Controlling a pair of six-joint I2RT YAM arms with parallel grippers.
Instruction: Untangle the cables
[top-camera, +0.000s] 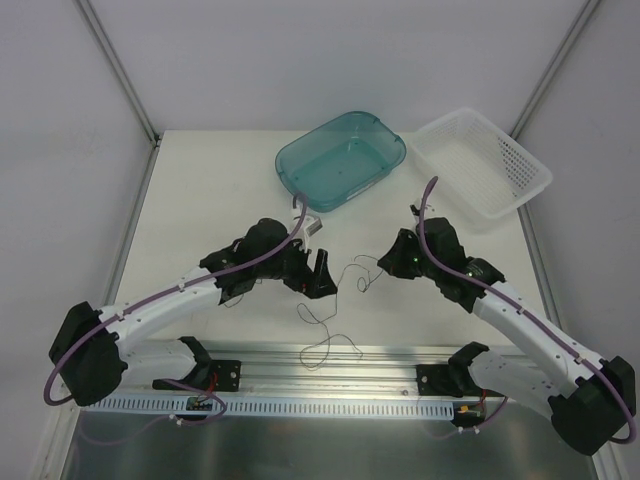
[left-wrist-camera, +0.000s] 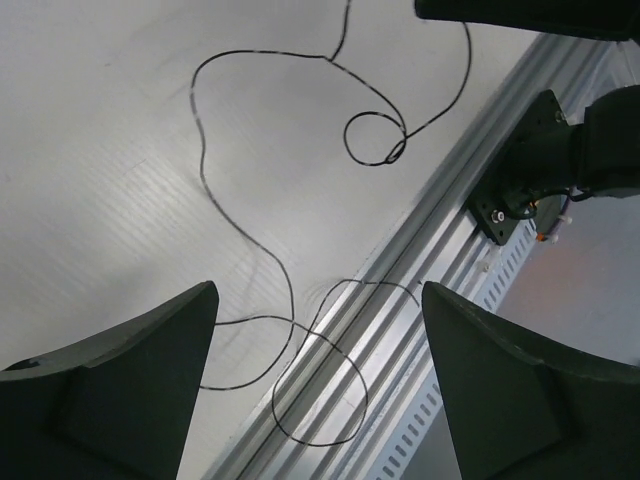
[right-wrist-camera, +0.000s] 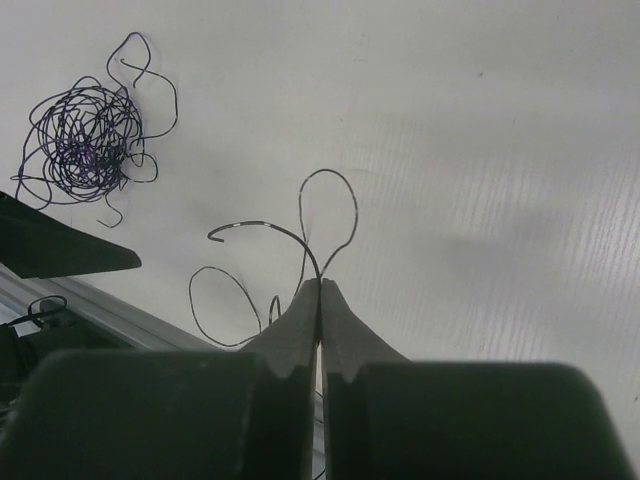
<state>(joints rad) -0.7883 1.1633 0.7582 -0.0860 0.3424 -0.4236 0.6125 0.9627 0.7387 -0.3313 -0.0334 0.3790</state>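
Right gripper (right-wrist-camera: 320, 300), closest to its wrist lens, has its two fingers (right-wrist-camera: 290, 340) pressed together on a thin dark cable strand (right-wrist-camera: 255, 223). This strand rises from the fingertips in a narrow loop and curls away over the white table (right-wrist-camera: 500, 150). Up and to the left in that view, well apart from the pinch, lies a cable knot (right-wrist-camera: 85, 140), a dense round bunch of blue-purple wire with a few free ends curling out. Left gripper (left-wrist-camera: 320, 390) hangs above the table, fingers (left-wrist-camera: 130, 390) spread wide with nothing between them. Beneath it the strand wanders in open curves, forms one small ring, and crosses onto the aluminium rail (left-wrist-camera: 440, 250) at the table's near edge, where a larger loop lies. Seen from above, the two grippers face each other at mid-table, the strand running between them and trailing down to the rail. A teal tub (top-camera: 340, 160) and a white basket (top-camera: 485, 165) sit side by side at the far edge.
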